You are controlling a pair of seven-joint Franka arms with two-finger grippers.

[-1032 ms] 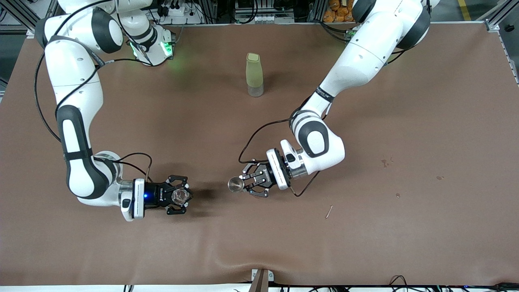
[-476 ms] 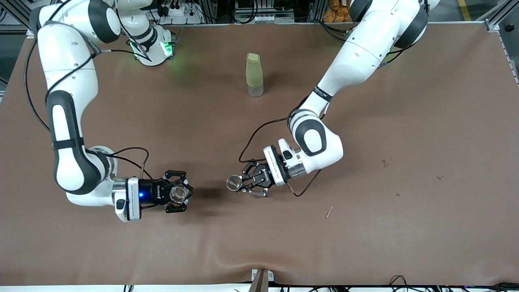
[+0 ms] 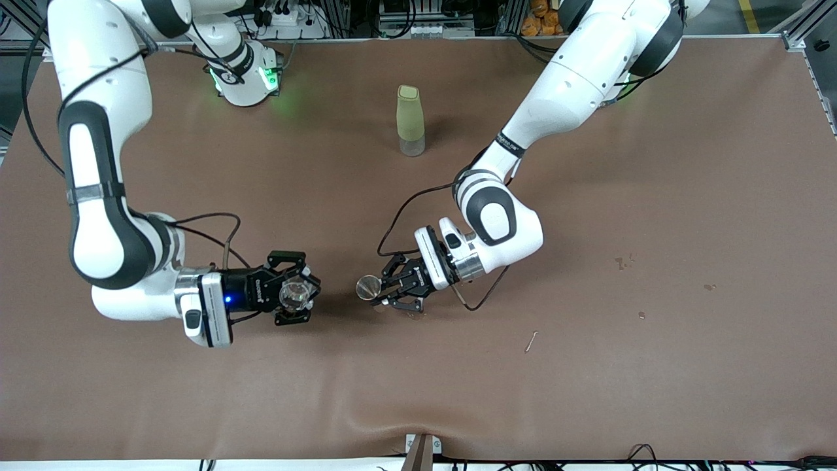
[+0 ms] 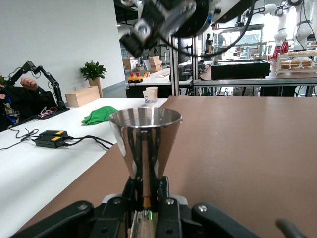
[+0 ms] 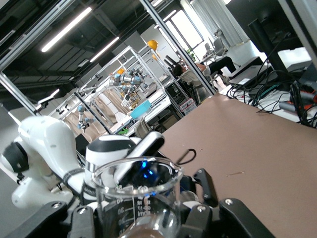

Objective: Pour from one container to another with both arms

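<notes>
My left gripper (image 3: 384,292) is clamped on a metal cup (image 3: 367,287), a cone-shaped steel measure seen upright between my fingers in the left wrist view (image 4: 145,144). My right gripper (image 3: 302,294) is clamped on a glass beaker (image 3: 293,294), its rim seen in the right wrist view (image 5: 137,196). Both vessels hang, the cup mouth-up and the beaker already tipped to one side, over the middle of the table (image 3: 654,392), toward its front-camera edge, near each other but apart; held so, I judge, for the pour. A tall pale green bottle (image 3: 410,120) stands alone near the table's robot-side edge.
</notes>
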